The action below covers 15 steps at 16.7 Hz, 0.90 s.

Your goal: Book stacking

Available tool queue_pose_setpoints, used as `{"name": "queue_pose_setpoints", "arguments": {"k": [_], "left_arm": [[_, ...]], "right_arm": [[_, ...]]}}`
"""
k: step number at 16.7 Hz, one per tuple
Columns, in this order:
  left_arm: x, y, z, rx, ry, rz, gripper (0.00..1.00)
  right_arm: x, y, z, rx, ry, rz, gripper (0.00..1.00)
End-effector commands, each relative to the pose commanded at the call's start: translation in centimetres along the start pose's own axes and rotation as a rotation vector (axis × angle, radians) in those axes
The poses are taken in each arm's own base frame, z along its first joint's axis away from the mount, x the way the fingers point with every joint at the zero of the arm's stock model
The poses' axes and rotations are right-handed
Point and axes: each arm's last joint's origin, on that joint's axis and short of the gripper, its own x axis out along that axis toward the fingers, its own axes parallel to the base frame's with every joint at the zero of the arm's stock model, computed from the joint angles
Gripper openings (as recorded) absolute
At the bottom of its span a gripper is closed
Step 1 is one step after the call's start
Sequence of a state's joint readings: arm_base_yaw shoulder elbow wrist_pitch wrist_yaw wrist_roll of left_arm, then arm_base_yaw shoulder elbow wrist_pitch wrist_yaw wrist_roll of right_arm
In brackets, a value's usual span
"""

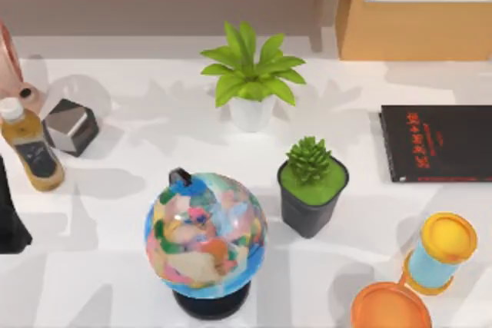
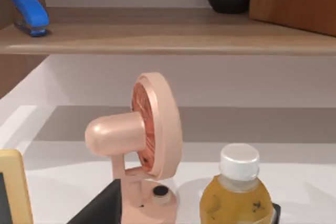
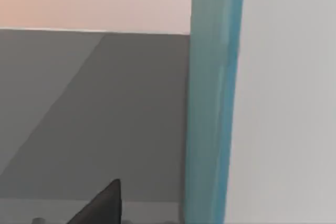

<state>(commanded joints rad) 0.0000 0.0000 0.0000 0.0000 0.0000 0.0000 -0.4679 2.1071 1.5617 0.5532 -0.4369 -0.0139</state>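
The black book [image 1: 437, 143] lies flat at the surface's [image 1: 138, 190] right edge; its red lettering is illegible. The right wrist view shows the teal-blue book [image 3: 212, 103] upright and close. The juice bottle [image 1: 31, 150] holds amber liquid. Neither end effector's state can be told.

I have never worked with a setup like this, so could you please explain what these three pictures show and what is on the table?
It is a simulated pair of AgileX arms meant to stack books. The top view looks down on a white table holding a flat black book with red lettering, a colourful globe, two potted green plants and an amber bottle with a white cap. The left wrist camera faces a pink desk fan and that bottle. The right wrist camera sits close against a teal-blue book edge.
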Motion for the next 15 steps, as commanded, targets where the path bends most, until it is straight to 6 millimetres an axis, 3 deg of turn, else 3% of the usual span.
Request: {"name": "queue_pose_setpoints", "arguments": {"k": [6, 15], "left_arm": [[0.0, 0.0, 0.0, 0.0, 0.0, 0.0, 1.0], [0.0, 0.0, 0.0, 0.0, 0.0, 0.0, 1.0]], "right_arm": [[1.0, 0.02, -0.23, 0.003, 0.006, 0.0, 1.0], [1.0, 0.02, -0.23, 0.003, 0.006, 0.0, 0.32]]}}
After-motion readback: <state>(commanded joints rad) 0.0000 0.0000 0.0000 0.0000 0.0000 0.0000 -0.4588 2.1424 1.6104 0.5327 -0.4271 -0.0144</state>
